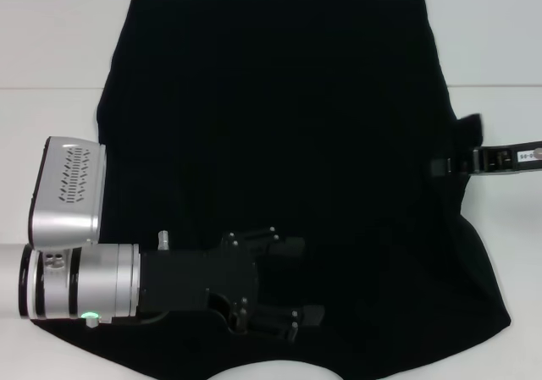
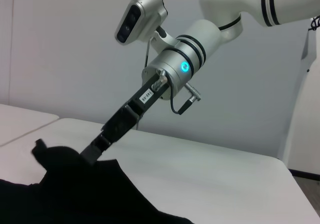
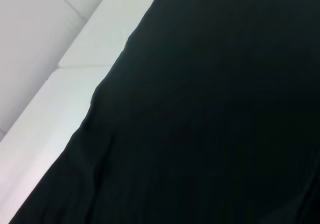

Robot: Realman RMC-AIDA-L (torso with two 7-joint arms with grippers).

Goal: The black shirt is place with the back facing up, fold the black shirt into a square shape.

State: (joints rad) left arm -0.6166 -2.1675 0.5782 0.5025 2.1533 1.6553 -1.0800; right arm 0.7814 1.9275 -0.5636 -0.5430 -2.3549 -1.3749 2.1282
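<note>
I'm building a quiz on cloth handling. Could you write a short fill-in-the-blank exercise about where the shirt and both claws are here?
1. The black shirt lies spread on a ____ table.
2. The left claw is above the shirt's ____ edge, by the head view.
3. The right claw grips a bunched fold at the shirt's ____ side.
4. The curved neckline cutout faces ____ the robot.

Missing words: white; near; right; toward

Small white label on right claw [image 1: 461, 162]; print unreadable.
</note>
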